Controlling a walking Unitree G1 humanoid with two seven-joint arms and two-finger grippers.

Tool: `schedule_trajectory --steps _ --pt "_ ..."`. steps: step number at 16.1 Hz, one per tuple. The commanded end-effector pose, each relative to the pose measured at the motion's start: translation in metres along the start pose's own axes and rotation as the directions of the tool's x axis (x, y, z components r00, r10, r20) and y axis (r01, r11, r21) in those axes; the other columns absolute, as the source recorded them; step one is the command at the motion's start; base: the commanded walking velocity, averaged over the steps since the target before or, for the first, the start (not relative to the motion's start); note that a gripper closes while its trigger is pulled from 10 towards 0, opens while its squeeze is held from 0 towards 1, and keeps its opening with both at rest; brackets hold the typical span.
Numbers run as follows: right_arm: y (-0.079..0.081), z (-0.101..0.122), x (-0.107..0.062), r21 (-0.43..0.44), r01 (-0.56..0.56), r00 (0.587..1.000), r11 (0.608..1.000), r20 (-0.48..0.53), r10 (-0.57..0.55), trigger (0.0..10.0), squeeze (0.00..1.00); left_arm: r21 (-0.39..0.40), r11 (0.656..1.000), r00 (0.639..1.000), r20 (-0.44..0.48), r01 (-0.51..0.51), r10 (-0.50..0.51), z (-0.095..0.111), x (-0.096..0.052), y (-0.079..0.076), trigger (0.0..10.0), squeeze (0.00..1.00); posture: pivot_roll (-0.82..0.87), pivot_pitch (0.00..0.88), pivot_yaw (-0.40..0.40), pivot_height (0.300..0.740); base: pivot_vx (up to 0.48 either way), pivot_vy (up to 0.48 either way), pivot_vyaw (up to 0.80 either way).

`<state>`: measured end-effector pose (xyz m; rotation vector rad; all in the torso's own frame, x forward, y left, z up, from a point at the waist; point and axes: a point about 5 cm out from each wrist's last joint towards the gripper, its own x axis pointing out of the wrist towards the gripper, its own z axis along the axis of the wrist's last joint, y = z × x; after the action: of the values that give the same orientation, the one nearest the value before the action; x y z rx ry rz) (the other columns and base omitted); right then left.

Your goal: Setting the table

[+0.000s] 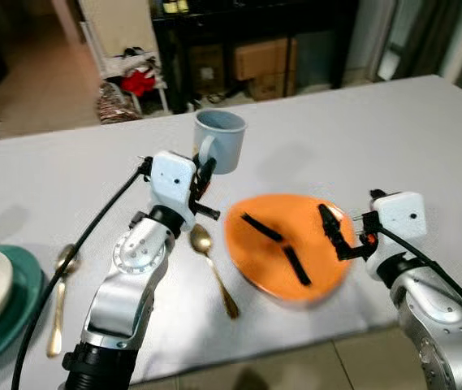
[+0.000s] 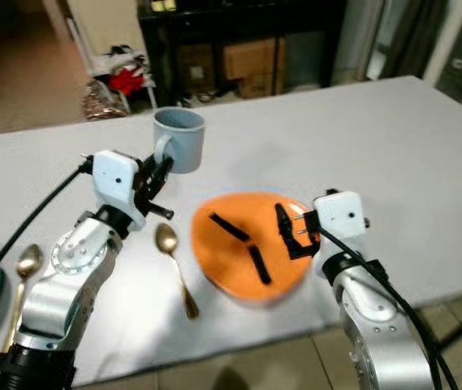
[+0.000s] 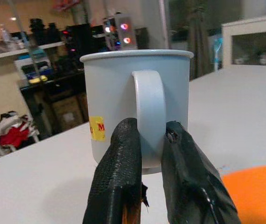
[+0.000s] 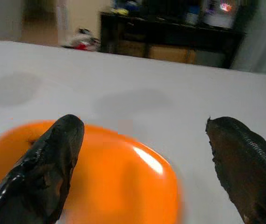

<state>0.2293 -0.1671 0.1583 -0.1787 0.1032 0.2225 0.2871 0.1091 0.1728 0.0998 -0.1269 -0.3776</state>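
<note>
Mug going to its place setting

Left pincer [image 3: 154, 140] clamps the mug [image 1: 219, 140] by its handle, at the plate's [image 1: 289, 256] eleven o'clock; right pincer [image 4: 147, 158], fingers apart, hovers over the plate.

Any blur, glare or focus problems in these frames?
Left eye view: the round orange plate has a smeared edge, and the background is dim. Left wrist view: the pale blue-grey mug is sharp in the left gripper, and the shelves behind are soft. Right wrist view: soft throughout, with a glare streak on the plate.
</note>
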Motion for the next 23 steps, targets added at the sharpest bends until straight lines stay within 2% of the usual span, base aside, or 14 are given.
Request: schedule_trajectory --steps 1,4,8,9,11,13,16,19,23 --pt "0.007 0.007 0.002 0.026 -0.063 0.997 0.998 0.038 0.062 10.0 0.00 -0.010 1.000 0.999 -0.033 -0.001 0.001 -0.007 0.001 0.007 10.0 0.00 -0.01 0.000 0.063 0.740 0.000 0.000 0.00" --pt "0.009 0.010 0.000 0.061 -0.172 0.985 0.983 0.046 0.169 10.0 0.00 -0.064 0.997 0.998 -0.026 0.053 -0.055 -0.018 0.015 0.008 10.0 0.00 -0.02 0.000 0.065 0.740 0.000 0.000 0.00" --pt "0.010 0.011 -0.005 0.046 -0.342 0.940 0.939 0.018 0.341 10.0 0.00 -0.165 0.978 0.989 -0.055 0.125 -0.136 -0.038 0.035 0.009 10.0 0.00 -0.03 0.000 0.069 0.740 0.000 0.000 0.00" --pt "0.010 0.011 -0.005 0.043 -0.349 0.937 0.936 0.013 0.348 10.0 0.00 -0.170 0.977 0.988 -0.059 0.128 -0.139 -0.039 0.036 0.009 10.0 0.00 -0.03 0.000 0.068 0.740 0.000 0.000 0.00" --pt "0.009 0.009 -0.007 0.034 -0.396 0.918 0.918 -0.018 0.396 10.0 0.00 -0.210 0.963 0.977 -0.099 0.167 -0.191 -0.056 0.044 0.003 10.0 0.00 -0.04 0.000 0.063 0.740 0.000 0.000 0.00" --pt "0.009 0.007 -0.009 0.023 -0.423 0.905 0.906 -0.047 0.423 10.0 0.00 -0.218 0.958 0.968 -0.131 0.185 -0.216 -0.070 0.046 0.000 10.0 0.00 -0.04 0.000 0.063 0.740 0.000 0.000 0.00" --pt "0.007 0.003 -0.010 0.023 -0.418 0.905 0.908 -0.083 0.418 10.0 0.00 -0.205 0.963 0.965 -0.158 0.173 -0.207 -0.079 0.046 0.001 10.0 0.00 -0.04 0.000 0.067 0.740 0.000 0.000 0.00" --pt "0.008 0.002 -0.012 0.025 -0.428 0.899 0.903 -0.094 0.429 10.0 0.00 -0.198 0.972 0.972 -0.169 0.130 -0.165 -0.088 0.045 0.006 10.0 0.00 -0.04 0.000 0.071 0.740 0.000 0.000 0.00" --pt "0.010 0.002 -0.014 0.022 -0.444 0.890 0.896 -0.104 0.444 10.0 0.00 -0.165 0.972 0.960 -0.198 0.168 -0.199 -0.097 0.040 0.002 10.0 0.00 -0.04 0.000 0.073 0.740 0.000 0.000 0.00"
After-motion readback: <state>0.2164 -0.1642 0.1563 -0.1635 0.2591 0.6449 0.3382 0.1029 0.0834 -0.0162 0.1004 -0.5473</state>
